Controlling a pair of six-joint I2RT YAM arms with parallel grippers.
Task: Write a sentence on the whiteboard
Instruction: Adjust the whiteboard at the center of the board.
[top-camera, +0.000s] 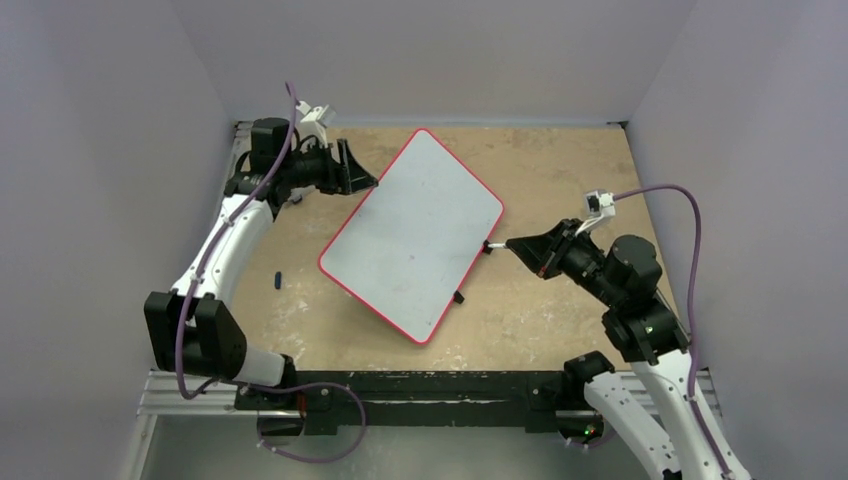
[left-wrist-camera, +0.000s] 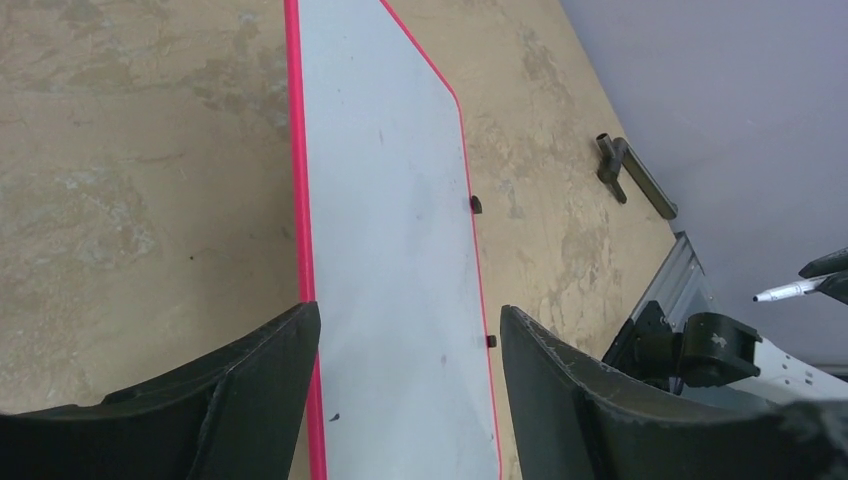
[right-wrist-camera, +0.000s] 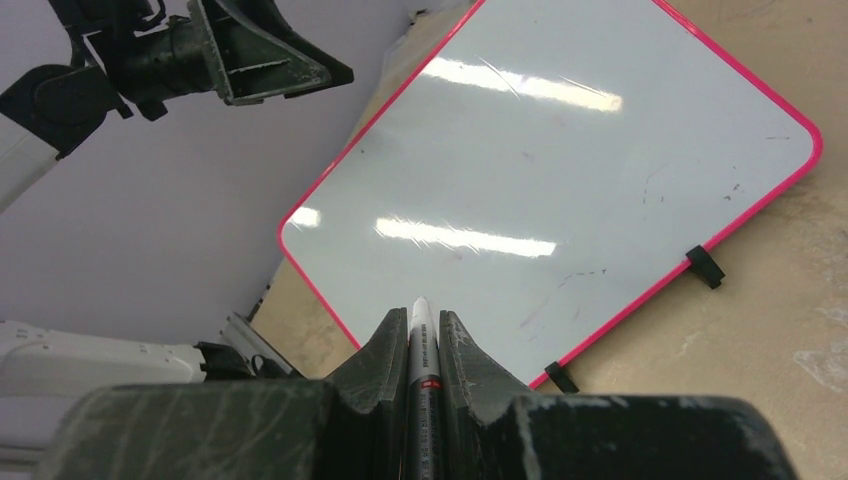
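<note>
One marker (right-wrist-camera: 421, 345) is being clenched by the right gripper (right-wrist-camera: 412, 325); the left gripper (left-wrist-camera: 410, 320) is gaping beside the whiteboard (top-camera: 415, 235) at the middle of the desk (top-camera: 560, 330).

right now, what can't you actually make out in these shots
- Top view: the small dark blue item on the table is too small to identify.
- Left wrist view: the lower end of the whiteboard; the frame's bottom edge cuts that off.
- Right wrist view: the marker label is too small to read, and the right gripper hides part of its barrel.
- Right wrist view: glare washes out parts of the whiteboard.
</note>
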